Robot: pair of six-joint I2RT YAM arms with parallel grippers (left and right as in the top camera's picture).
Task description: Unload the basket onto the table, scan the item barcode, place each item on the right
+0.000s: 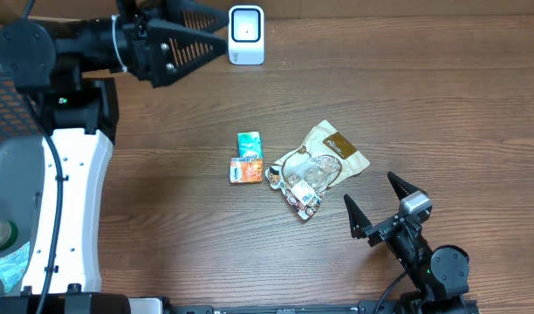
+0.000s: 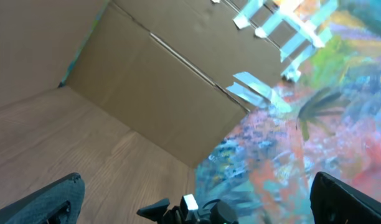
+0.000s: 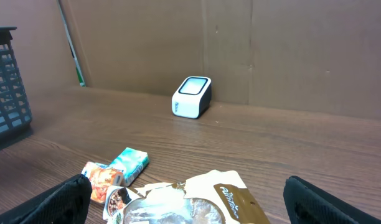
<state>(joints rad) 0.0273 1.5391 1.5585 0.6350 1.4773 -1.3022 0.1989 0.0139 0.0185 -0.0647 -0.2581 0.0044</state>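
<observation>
Just beyond right hand (image 1: 369,187) (spread), snack bag (image 1: 326,155)

Nothing legible anywhere. White script on the dark label (image 1: 340,144) of the brown pouch (image 1: 324,135), too small to read; print on the teal pack (image 1: 249,144) and orange pack (image 1: 245,171) just beside that pouch, blurred.

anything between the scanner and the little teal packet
Nothing. The stretch of wooden table between the scanner and the teal packet is bare, as both the overhead and right wrist views show.
</observation>
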